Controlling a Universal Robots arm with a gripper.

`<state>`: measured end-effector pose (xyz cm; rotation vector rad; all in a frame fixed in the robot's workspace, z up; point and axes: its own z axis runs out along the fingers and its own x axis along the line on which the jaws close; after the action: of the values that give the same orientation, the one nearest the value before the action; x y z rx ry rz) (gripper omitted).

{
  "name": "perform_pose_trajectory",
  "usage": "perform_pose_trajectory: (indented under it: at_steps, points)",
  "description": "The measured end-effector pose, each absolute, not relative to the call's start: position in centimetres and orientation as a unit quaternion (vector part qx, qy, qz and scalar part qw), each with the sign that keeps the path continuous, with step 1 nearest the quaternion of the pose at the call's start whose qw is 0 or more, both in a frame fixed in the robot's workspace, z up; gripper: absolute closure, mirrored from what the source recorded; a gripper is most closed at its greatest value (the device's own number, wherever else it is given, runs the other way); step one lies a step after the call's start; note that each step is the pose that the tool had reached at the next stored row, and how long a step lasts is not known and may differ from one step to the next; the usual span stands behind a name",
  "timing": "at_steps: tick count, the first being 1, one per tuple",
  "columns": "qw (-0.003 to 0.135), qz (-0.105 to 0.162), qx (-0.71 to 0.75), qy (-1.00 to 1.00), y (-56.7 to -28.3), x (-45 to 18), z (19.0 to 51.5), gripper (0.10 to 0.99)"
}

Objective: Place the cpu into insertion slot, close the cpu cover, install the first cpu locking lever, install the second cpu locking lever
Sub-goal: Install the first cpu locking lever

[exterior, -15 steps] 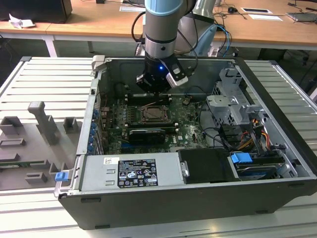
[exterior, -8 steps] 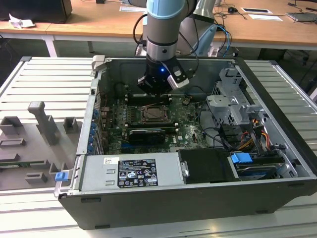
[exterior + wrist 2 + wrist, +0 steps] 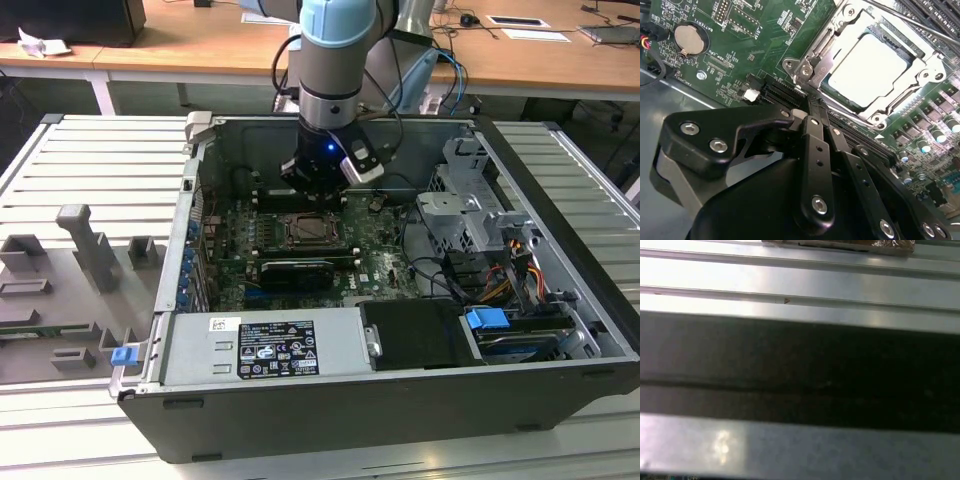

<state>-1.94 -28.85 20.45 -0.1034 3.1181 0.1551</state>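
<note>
The cpu (image 3: pixel 867 70), a pale silvery square, lies flat in the insertion slot (image 3: pixel 313 232) on the green motherboard. The cpu cover (image 3: pixel 832 42), a silvery metal frame, lies down around the chip. A thin metal lever rod (image 3: pixel 920 22) runs past the socket's far side. In the second wrist view my gripper (image 3: pixel 814 106) has its black fingers (image 3: pixel 812 150) pressed together with nothing between them, their tips just short of a socket corner (image 3: pixel 801 70). In the exterior view the gripper (image 3: pixel 318 190) hangs just behind the socket, low inside the case.
The open computer case (image 3: pixel 560 190) walls in the board. A drive cage (image 3: pixel 465 205) and cables (image 3: pixel 500 280) fill the exterior view's right; the power supply (image 3: pixel 270 345) sits in front. A coin battery (image 3: pixel 688 39) and long black slots (image 3: pixel 785 92) lie near the fingers. Grey fixtures (image 3: pixel 85 250) stand outside.
</note>
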Motion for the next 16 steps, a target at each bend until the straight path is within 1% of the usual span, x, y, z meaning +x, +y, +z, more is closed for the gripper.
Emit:
perform_pose_trajectory:
  at_steps: [3, 11, 14, 16]
  points:
    - [0.009, 0.045, -0.033, 0.998, -28.9, -1.9, 20.3, 0.980]
    - [0.009, 0.048, -0.033, 0.998, -28.8, -1.9, 20.1, 0.980]
    - [0.009, 0.048, -0.033, 0.998, -28.8, -1.9, 21.5, 0.980]
    - [0.009, 0.048, -0.033, 0.998, -28.9, -1.9, 21.6, 0.980]
